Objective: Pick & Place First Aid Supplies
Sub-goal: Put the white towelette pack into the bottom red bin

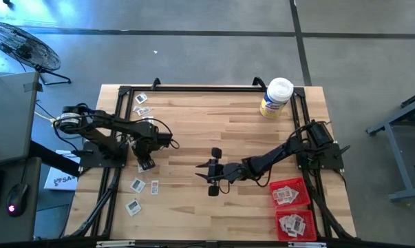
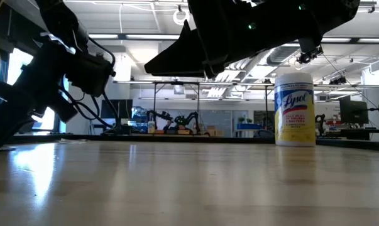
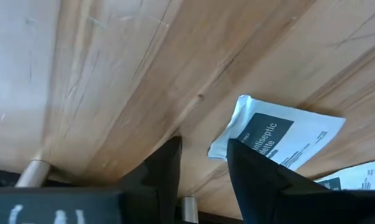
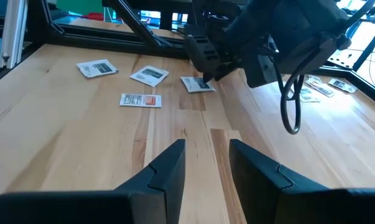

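Observation:
Small white packets with dark print lie flat on the wooden table: four at the far left point(image 1: 142, 105) and three at the near left point(image 1: 137, 184). One more packet point(image 3: 280, 134) lies under my left gripper point(image 1: 146, 164). That gripper is open and points down, its fingertips point(image 3: 204, 162) beside a corner of the packet. It also shows in the right wrist view point(image 4: 203, 65). My right gripper point(image 1: 201, 172) is open and empty above the middle of the table, pointing toward the left edge. Two red trays point(image 1: 300, 184) at the near right hold more packets. My left gripper comes at the packet from above. One finger point(image 3: 255, 180) stands over the packet's corner edge point(image 3: 227, 146). The packet lies flat on the table. Whether the finger touches it, I cannot tell.
A yellow jar with a white lid point(image 1: 276, 96) stands at the far right and shows in the low view point(image 2: 295, 110). A dark frame point(image 1: 193, 88) runs along the table's edges. Bare wood lies between the arms.

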Robot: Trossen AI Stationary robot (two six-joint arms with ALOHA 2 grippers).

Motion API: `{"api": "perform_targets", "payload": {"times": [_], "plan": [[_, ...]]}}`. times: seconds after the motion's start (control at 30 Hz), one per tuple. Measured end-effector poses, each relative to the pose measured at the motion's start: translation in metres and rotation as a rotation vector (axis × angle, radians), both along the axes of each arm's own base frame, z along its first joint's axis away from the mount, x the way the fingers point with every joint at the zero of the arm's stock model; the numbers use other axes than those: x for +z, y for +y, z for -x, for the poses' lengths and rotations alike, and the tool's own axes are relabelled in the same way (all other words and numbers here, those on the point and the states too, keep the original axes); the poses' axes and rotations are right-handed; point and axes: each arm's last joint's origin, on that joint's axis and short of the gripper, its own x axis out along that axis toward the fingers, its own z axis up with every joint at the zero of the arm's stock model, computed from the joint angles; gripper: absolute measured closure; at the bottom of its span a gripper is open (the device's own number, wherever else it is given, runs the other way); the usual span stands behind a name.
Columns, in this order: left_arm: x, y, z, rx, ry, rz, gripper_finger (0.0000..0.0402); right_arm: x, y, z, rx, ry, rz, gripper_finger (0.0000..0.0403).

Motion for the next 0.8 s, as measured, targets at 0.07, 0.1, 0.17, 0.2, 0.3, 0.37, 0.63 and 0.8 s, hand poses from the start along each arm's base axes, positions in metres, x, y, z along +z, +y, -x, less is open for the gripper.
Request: {"api": "perform_targets", "payload": {"times": [0.07,0.1,0.17,0.2,0.3,0.37,0.63,0.8], "plan": [[0.002,0.001,-0.002,0.004,0.006,-0.031,0.028,0.0,0.0,0.0,-0.002,0.0,0.002,0.0284],[0.004,0.002,-0.003,0.006,0.011,-0.046,0.0286,0.0,0.0,0.0,-0.004,0.0,0.003,0.0284],[0.01,0.002,-0.004,0.001,0.028,-0.069,0.0296,0.0,0.0,0.0,-0.005,0.0,0.003,0.0284],[0.014,0.003,-0.007,0.001,0.005,-0.072,0.0301,0.0,-0.001,0.0,-0.006,0.0,0.003,0.0284],[0.021,0.003,-0.012,-0.003,-0.05,-0.068,0.0311,0.0,-0.002,-0.001,-0.016,-0.003,-0.018,0.0284],[0.023,0.003,-0.01,-0.002,-0.046,-0.064,0.0313,0.0,-0.003,-0.001,-0.023,-0.005,-0.038,0.0284],[0.025,0.002,-0.002,0.059,0.046,-0.07,0.0314,0.0,-0.003,-0.001,-0.025,-0.005,-0.038,0.0284],[0.013,-0.001,0.006,0.087,0.048,-0.022,0.0314,0.0,-0.003,-0.001,-0.025,-0.005,-0.038,0.0284]]}}
